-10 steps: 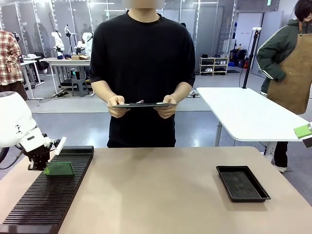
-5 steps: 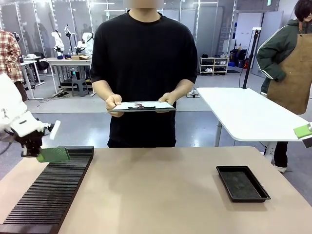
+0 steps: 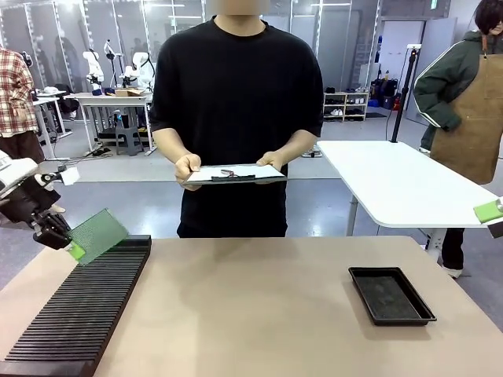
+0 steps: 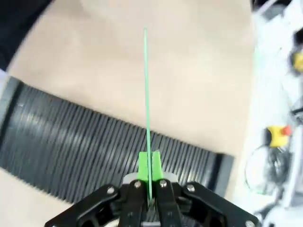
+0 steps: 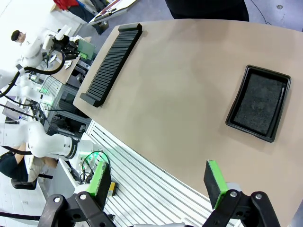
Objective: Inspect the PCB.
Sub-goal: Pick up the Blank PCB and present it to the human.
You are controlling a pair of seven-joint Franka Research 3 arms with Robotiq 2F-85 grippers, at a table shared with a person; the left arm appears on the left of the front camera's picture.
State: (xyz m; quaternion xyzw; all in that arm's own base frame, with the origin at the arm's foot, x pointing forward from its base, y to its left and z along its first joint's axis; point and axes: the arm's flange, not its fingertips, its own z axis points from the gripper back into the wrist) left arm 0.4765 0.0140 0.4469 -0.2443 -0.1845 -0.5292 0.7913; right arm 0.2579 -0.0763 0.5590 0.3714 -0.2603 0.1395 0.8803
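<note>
The PCB (image 3: 99,233), a thin green board, hangs tilted in the air above the far end of the black slotted rack (image 3: 86,302). My left gripper (image 3: 69,245) is shut on its lower left corner. In the left wrist view the PCB (image 4: 146,85) is edge-on, a thin green line pinched between the green pads (image 4: 143,166), with the rack (image 4: 90,142) below. My right gripper (image 5: 156,182) stands open and holds nothing, off the near right side of the table. One of its pads (image 3: 487,210) shows at the right edge of the front view.
A black shallow tray (image 3: 391,294) lies on the right part of the table, also the tray (image 5: 259,101) in the right wrist view. A person at the far side holds a clipboard (image 3: 234,174) with both hands. A white table (image 3: 401,184) stands behind on the right.
My left gripper has lifted the PCB out of the rack and tilted it. The person has tipped the clipboard's face into view. The right arm is still.
</note>
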